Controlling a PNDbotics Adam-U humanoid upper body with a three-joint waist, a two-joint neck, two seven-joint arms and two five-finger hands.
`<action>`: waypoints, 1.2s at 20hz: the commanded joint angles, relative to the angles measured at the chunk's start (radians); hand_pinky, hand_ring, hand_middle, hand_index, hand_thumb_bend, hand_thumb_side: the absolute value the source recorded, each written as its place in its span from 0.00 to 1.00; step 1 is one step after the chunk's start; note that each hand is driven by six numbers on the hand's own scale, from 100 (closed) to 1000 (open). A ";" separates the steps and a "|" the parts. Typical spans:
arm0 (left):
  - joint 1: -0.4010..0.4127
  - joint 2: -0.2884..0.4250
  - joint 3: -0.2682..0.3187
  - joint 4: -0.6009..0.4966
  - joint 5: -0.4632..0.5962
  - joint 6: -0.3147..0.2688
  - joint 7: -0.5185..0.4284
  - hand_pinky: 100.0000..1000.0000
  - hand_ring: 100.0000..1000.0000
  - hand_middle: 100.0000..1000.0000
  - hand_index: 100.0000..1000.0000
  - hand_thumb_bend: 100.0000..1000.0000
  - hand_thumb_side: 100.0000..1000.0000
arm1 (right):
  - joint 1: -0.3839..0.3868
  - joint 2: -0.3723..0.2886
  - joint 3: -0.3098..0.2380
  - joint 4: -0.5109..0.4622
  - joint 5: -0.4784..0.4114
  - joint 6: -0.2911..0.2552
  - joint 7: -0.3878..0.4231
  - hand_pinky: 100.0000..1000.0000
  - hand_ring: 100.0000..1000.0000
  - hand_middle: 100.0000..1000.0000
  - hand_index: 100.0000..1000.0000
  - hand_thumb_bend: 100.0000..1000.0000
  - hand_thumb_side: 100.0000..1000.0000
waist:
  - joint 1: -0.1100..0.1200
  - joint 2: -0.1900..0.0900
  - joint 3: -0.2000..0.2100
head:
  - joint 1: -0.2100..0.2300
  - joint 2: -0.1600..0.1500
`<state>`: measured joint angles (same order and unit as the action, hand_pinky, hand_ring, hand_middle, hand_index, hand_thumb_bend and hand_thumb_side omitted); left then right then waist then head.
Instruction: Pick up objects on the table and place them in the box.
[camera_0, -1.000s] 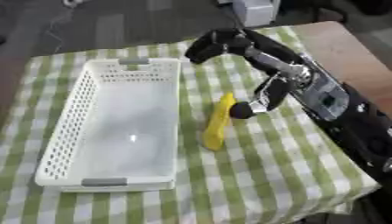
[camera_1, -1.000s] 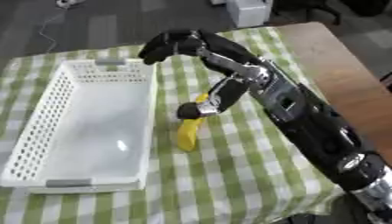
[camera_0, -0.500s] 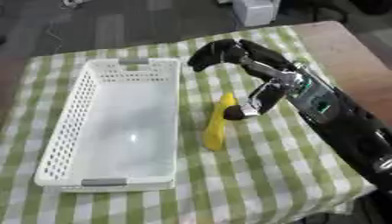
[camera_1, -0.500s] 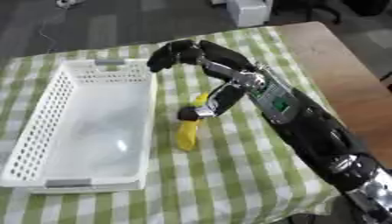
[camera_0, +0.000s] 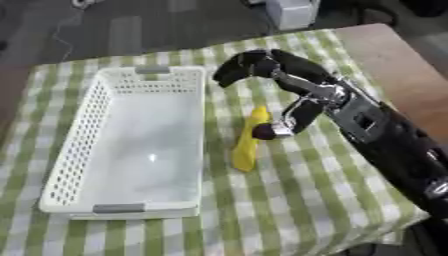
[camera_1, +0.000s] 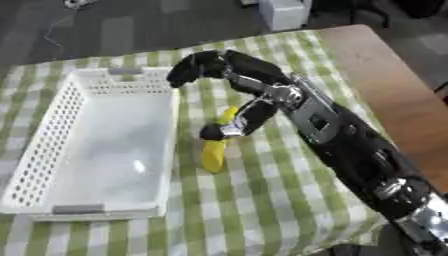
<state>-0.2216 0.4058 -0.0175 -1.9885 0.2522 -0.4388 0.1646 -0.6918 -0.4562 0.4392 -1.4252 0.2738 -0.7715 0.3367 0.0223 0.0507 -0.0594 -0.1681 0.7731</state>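
Note:
A yellow banana (camera_0: 246, 149) lies lengthwise on the green checked cloth, just right of the white perforated box (camera_0: 86, 131), which holds nothing. My right hand (camera_0: 304, 89) hovers over the banana's far end, reaching in from the lower right. Its fingers (camera_0: 243, 66) bend forward near the box's far right corner. The thumb (camera_0: 278, 125) points down, its dark tip well above the banana. A wide gap lies between thumb and fingers, and nothing is held. My left hand is in neither view.
The checked cloth (camera_0: 293, 195) covers most of the table, and bare brown wood (camera_0: 394, 60) shows along the right side. Beyond the table's far edge stands a white object (camera_0: 290, 12) on a dark floor.
My right hand has come down and slightly nearer, the thumb tip still well above the banana. Banana and box have not moved.

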 joint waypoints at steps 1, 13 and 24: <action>-0.014 0.021 -0.001 -0.011 0.005 -0.004 -0.003 0.48 0.54 1.00 0.89 0.35 0.73 | -0.006 -0.001 0.004 -0.004 0.012 -0.136 0.142 0.65 0.71 0.77 0.83 0.52 0.71 | 0.000 -0.008 0.000 | -0.006 -0.003; -0.012 0.022 -0.001 -0.011 0.005 -0.006 -0.004 0.48 0.54 1.00 0.89 0.35 0.73 | 0.001 -0.003 0.023 -0.004 0.033 -0.136 0.157 0.65 0.71 0.77 0.83 0.52 0.71 | 0.001 -0.008 -0.002 | -0.007 -0.003; -0.009 0.024 0.000 -0.011 0.004 -0.007 -0.004 0.48 0.54 1.00 0.89 0.35 0.73 | 0.017 -0.032 -0.007 0.026 0.103 -0.136 0.124 0.65 0.71 0.77 0.83 0.52 0.69 | 0.000 -0.008 -0.005 | -0.005 -0.003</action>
<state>-0.2211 0.4058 -0.0178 -1.9885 0.2551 -0.4426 0.1615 -0.6646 -0.4669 0.4490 -1.3976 0.3637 -0.7726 0.3356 0.0224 0.0511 -0.0631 -0.1681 0.7732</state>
